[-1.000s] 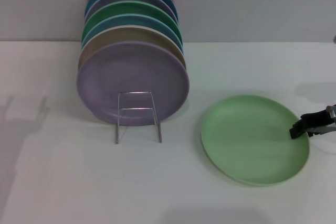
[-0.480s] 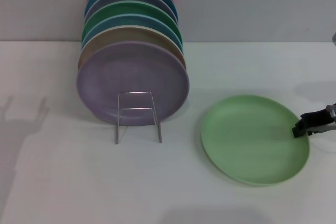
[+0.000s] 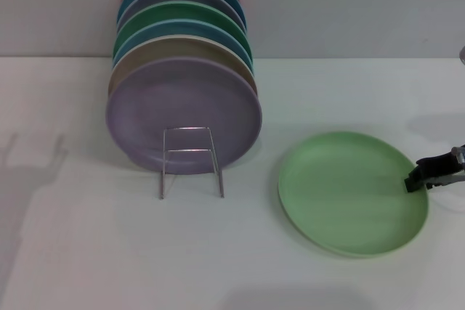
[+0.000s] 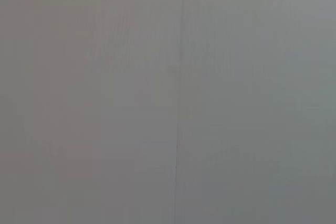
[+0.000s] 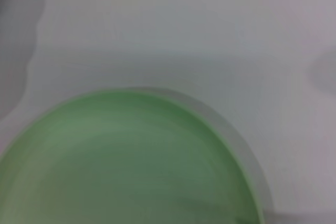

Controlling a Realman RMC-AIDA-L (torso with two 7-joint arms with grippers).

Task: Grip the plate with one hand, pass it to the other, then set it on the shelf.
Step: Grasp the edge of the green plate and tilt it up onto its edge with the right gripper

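Observation:
The light green plate (image 3: 349, 190) lies flat on the white table, to the right of the rack. It also fills the lower part of the right wrist view (image 5: 126, 166). My right gripper (image 3: 420, 177) reaches in from the right edge of the head view, with its black tip at the plate's right rim. The silver wire shelf (image 3: 190, 161) stands left of centre, its front loop empty. The left gripper is out of view, and the left wrist view shows only a plain grey surface.
Several coloured plates stand upright in the rack behind the front loop, with a lilac one (image 3: 182, 110) foremost. A grey wall (image 3: 349, 5) runs behind the table. Bare white table (image 3: 87, 252) lies in front and to the left.
My right gripper has stayed in place at the plate's right rim. The plate and rack have not moved.

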